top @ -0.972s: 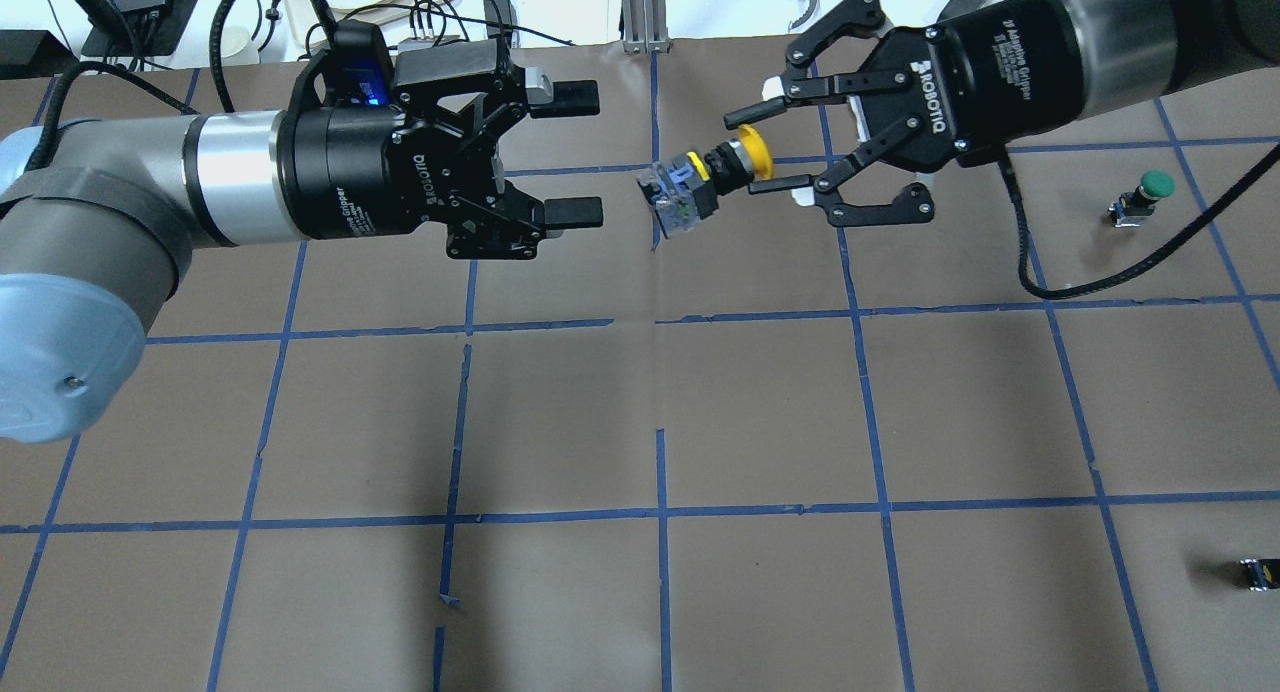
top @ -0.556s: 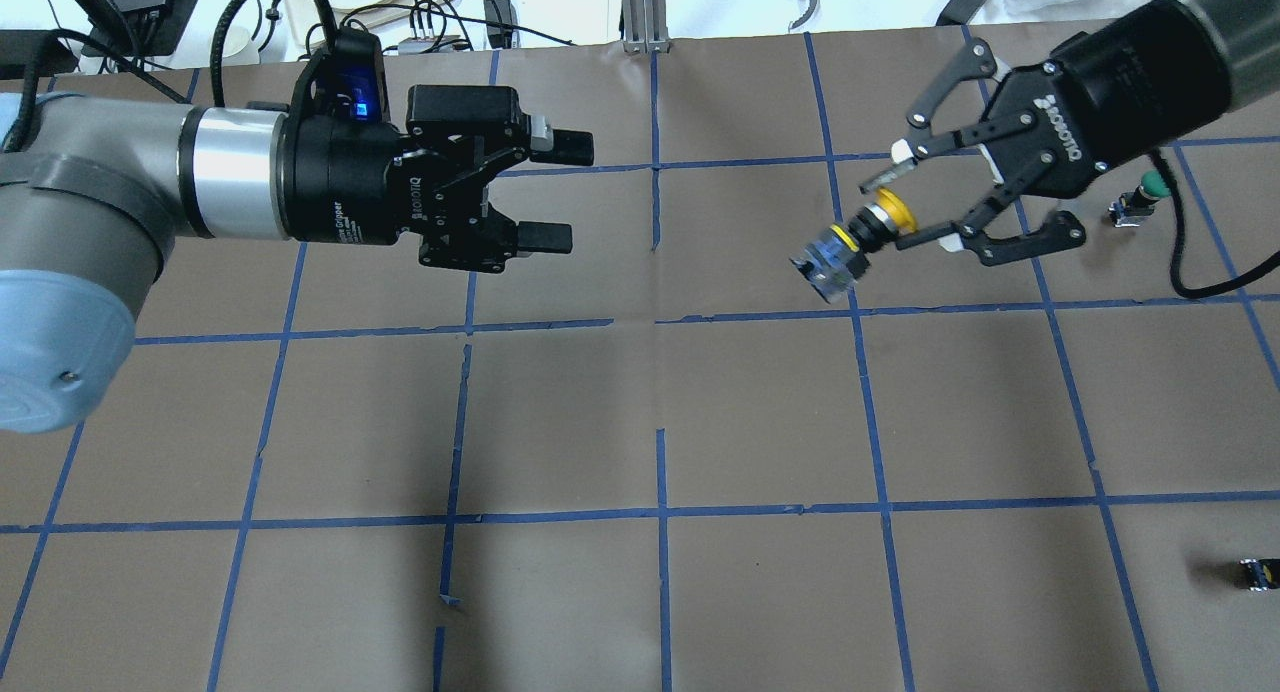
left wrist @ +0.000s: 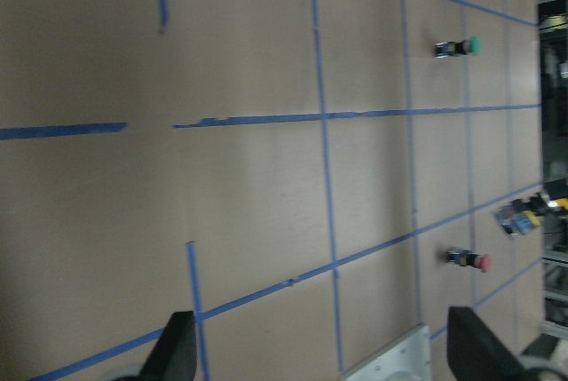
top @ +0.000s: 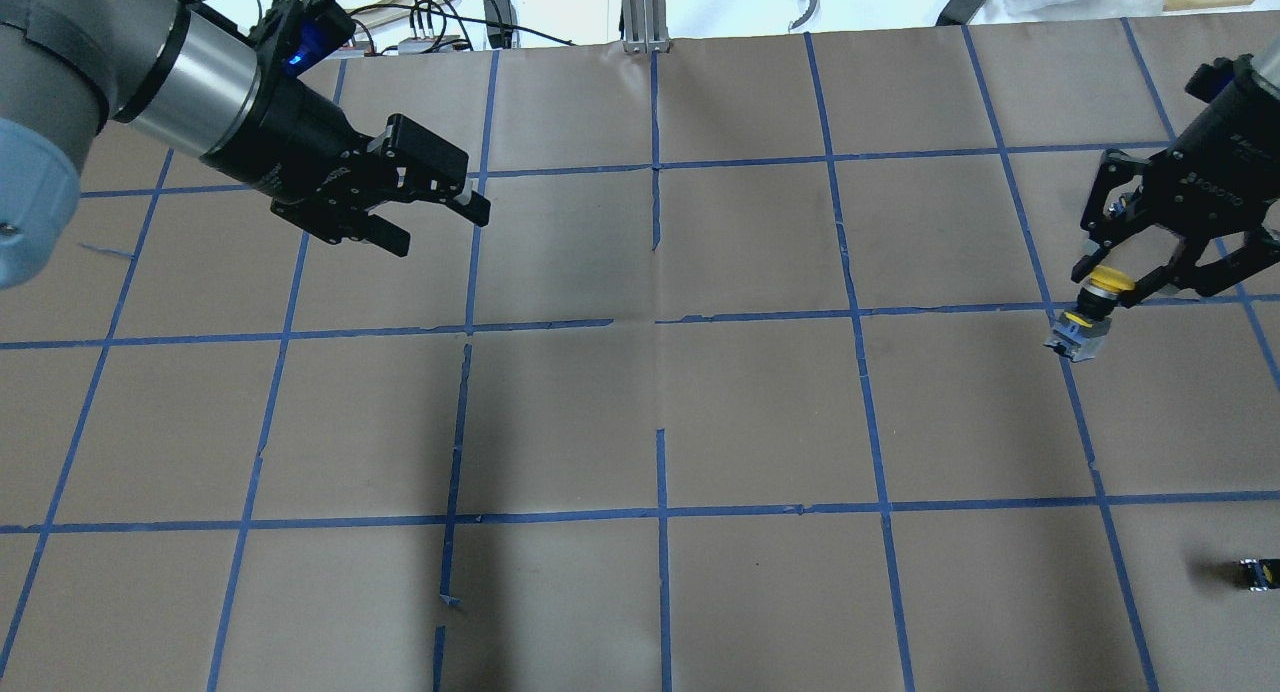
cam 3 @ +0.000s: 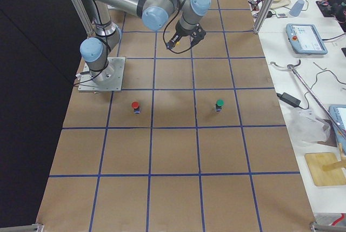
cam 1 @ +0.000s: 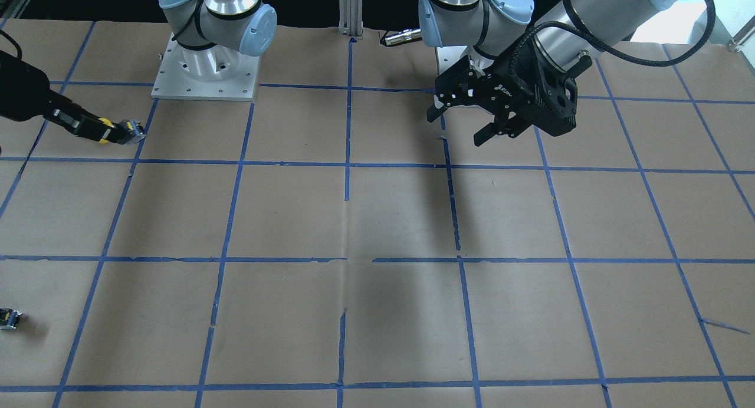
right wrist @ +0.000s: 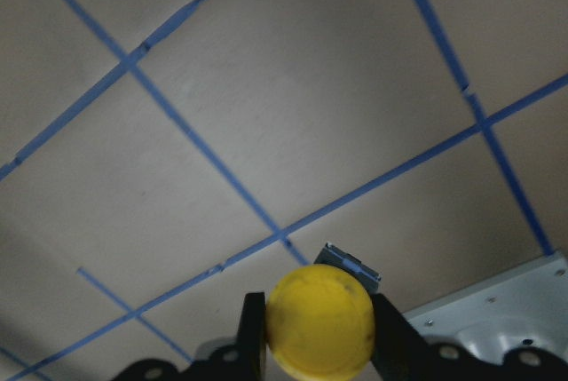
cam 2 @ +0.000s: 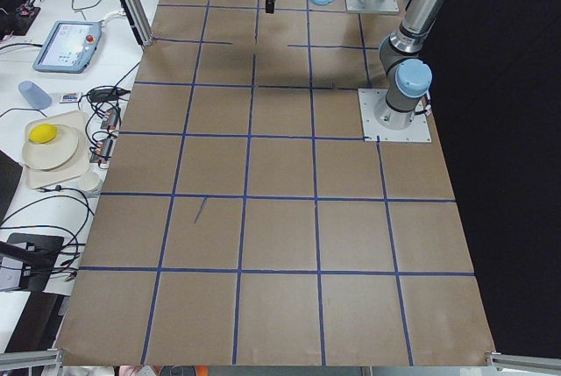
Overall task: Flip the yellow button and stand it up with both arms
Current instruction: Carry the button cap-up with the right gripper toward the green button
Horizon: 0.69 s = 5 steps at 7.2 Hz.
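Across tabletop (top: 760, 412): pulled left hand (top: 432, 224) back to rear-left, spread wide, empty. Swung right hand (top: 1108, 277) from centre out to right side, clenched on yellow button (top: 1088, 320), now cap-up, base down, high above surface. Prob. done w/ flip; left w/ set-down & release.

Brown table (top: 760, 412), blue grid (top: 560, 516), yellow button (right wrist: 319, 321)

Overhead: high, looking forward and down. Front: opposite side, steep. Side cams at either end of surface (cam 2: 280, 218). Right wrist close above yellow button (right wrist: 319, 321), also seen overhead.
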Available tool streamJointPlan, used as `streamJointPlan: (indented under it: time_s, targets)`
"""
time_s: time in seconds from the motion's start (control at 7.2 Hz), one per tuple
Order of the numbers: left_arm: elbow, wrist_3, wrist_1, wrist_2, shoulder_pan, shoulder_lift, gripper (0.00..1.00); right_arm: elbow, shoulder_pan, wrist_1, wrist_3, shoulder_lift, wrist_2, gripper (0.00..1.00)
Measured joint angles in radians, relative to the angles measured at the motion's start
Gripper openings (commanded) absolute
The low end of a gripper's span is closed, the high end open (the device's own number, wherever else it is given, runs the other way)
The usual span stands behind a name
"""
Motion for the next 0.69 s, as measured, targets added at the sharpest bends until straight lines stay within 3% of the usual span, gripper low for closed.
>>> streamJointPlan:
  time_s: [0.42,0.69]
  targets:
    - [0.016,0.002,0.05,0.349,-0.053,-0.022,1.0,0.015,-0.034,-0.287,0.135,0.078,-0.208,0.07]
    - [0.017,-0.015,0.072,0.436,-0.083,-0.028,1.0,0.042,-0.058,-0.353,0.314,0.091,-0.261,0.04]
